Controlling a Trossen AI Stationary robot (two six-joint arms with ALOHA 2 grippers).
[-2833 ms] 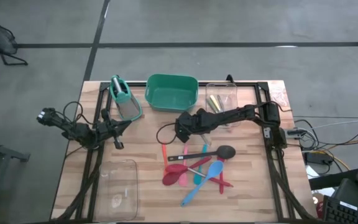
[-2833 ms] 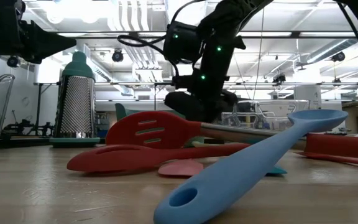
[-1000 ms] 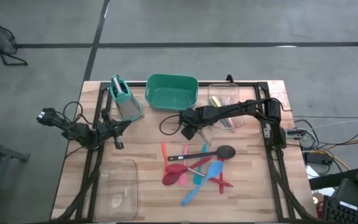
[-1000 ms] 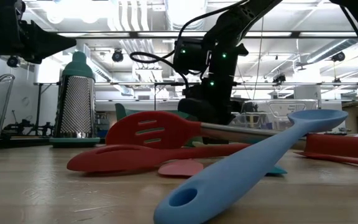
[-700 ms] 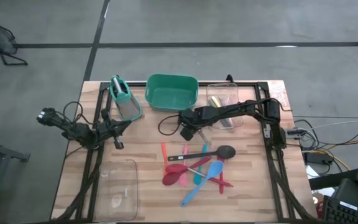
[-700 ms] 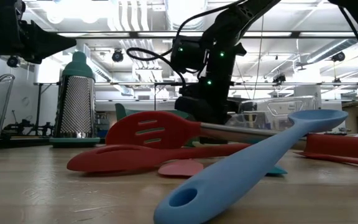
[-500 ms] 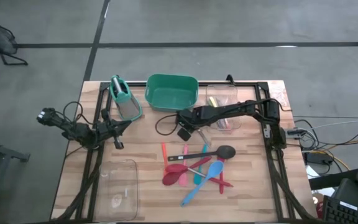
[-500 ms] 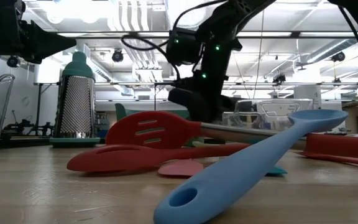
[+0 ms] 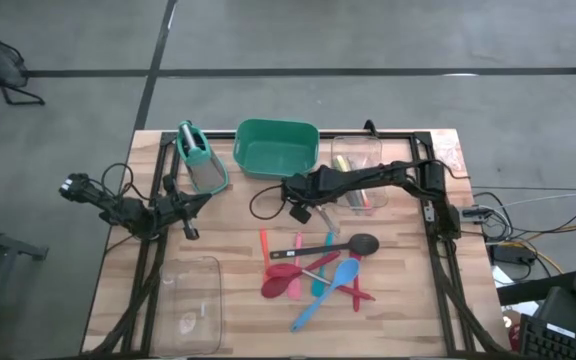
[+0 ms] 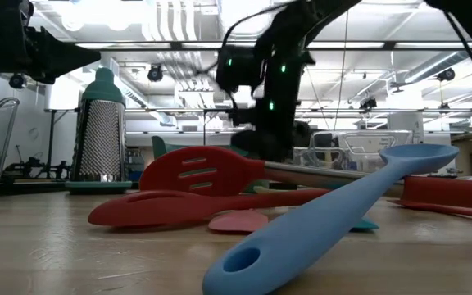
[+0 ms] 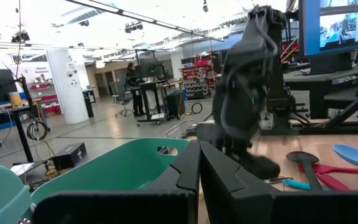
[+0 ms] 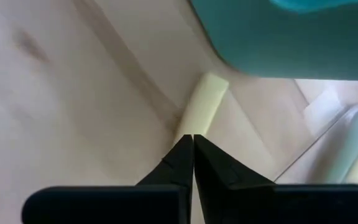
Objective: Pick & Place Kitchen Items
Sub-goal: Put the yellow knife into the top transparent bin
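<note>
Hovering over the desk (image 9: 218, 235) beside the green tub (image 9: 276, 148), right pincer (image 9: 299, 211) pressed together, pale yellow tool (image 12: 199, 108) at its tips, utensil pile (image 9: 318, 270) nearby, left pincer (image 11: 199, 163) closed, idle at left edge.

Green tub (image 9: 276, 147), light-blue spoon (image 9: 328, 292), red spatula (image 10: 199, 170), teal-handled grater (image 9: 198, 155).

Red, pink and blue kitchen items (image 9: 318, 272) lie heaped mid-table (a black ladle (image 9: 340, 246) across the top)
</note>
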